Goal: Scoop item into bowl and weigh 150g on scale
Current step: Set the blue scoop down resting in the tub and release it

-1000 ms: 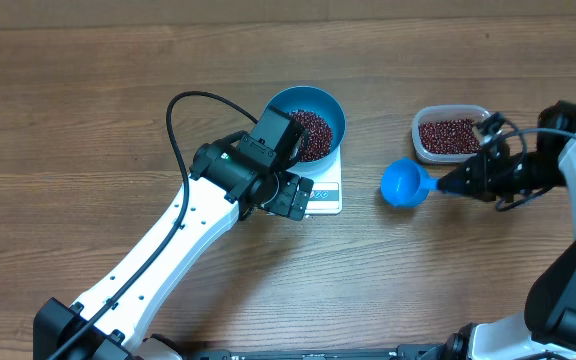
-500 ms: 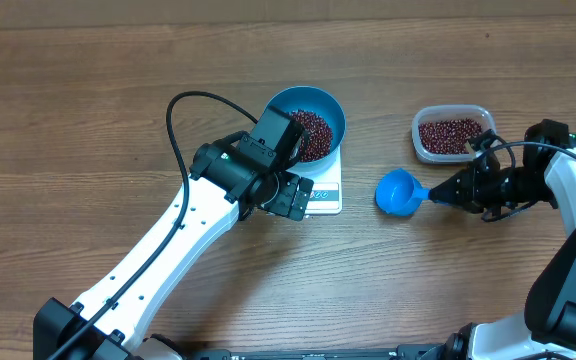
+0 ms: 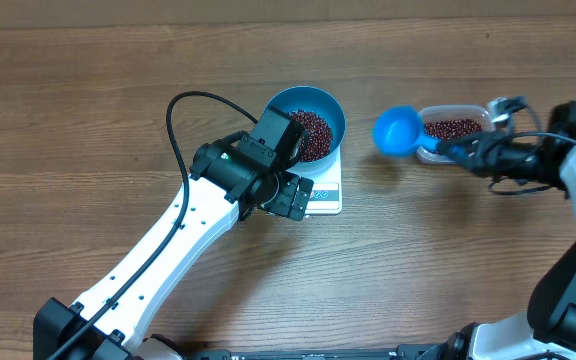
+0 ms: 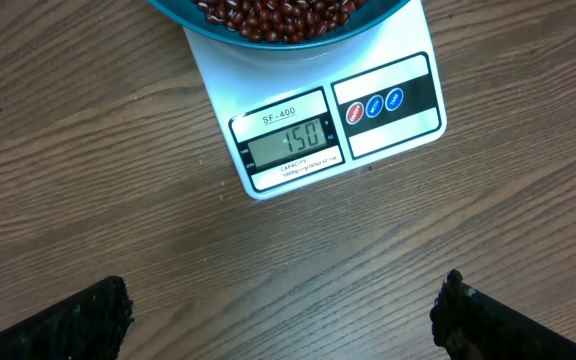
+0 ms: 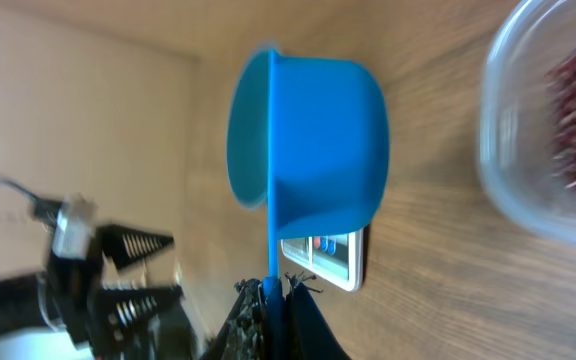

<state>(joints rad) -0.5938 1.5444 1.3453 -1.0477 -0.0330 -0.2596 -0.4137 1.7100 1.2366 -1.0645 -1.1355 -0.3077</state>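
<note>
Table (image 3: 88, 100) carries all items but the scoop. Bowl (image 3: 318, 102) sits on the scale (image 4: 388, 130), just ahead of the left end effector (image 4: 283, 310), whose fingers stand wide apart and hold nothing. Tub (image 3: 458, 109) lies just beside the right end effector (image 3: 468, 152), which is clamped on the scoop (image 3: 398, 130) handle; the scoop looks empty. Beans (image 4: 268, 15) lie in the bowl. Display (image 4: 288, 145) reads 150: weighing judged complete; only setting the scoop down appears left
</note>
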